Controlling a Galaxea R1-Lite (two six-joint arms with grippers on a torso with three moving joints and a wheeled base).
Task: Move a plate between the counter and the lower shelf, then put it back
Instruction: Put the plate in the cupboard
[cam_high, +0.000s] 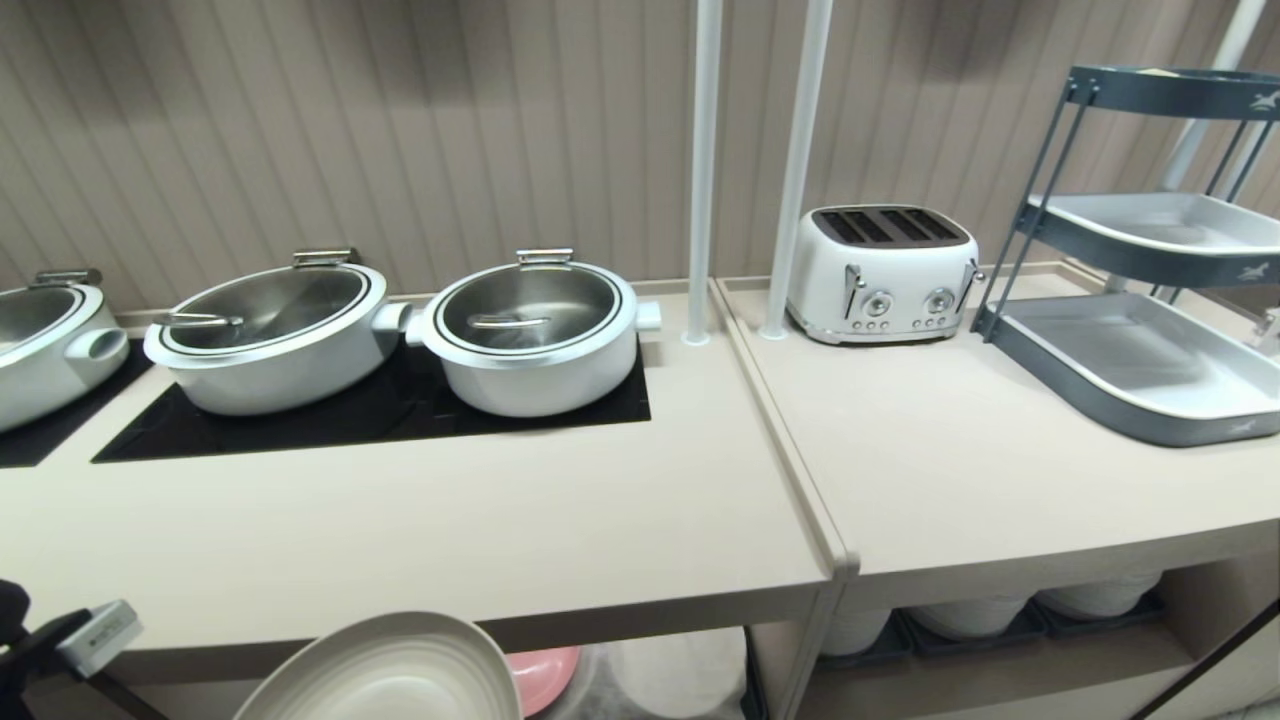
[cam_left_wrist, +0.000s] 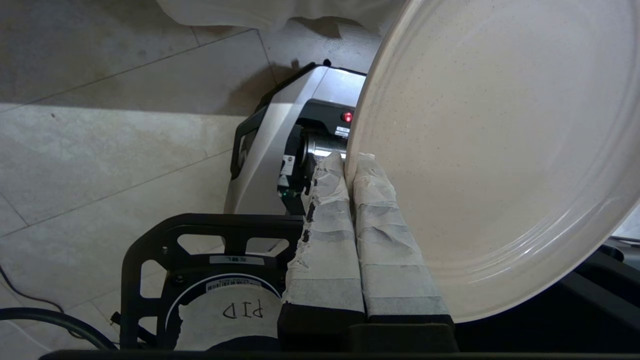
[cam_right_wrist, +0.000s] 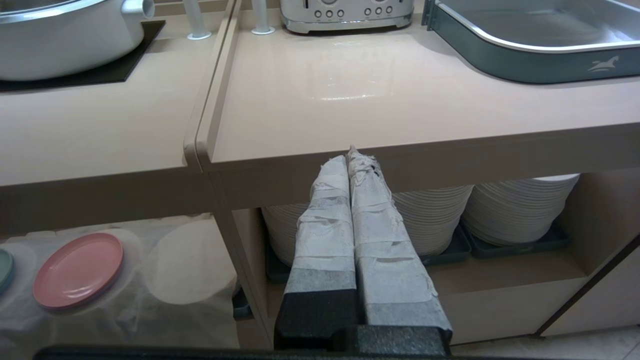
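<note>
Between the taped fingers of the left gripper (cam_left_wrist: 350, 165), pinched on its rim, the plate (cam_left_wrist: 495, 150) is held below the counter (cam_high: 420, 540) edge; it should be raised clear before being levelled.

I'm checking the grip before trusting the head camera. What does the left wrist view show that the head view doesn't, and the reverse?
Only the left wrist view: the left gripper with its taped fingers pinched shut on the plate's rim, and the tiled floor below. Only the head view: the counter, the pots, the toaster. Both: the plate, held tilted.
</note>
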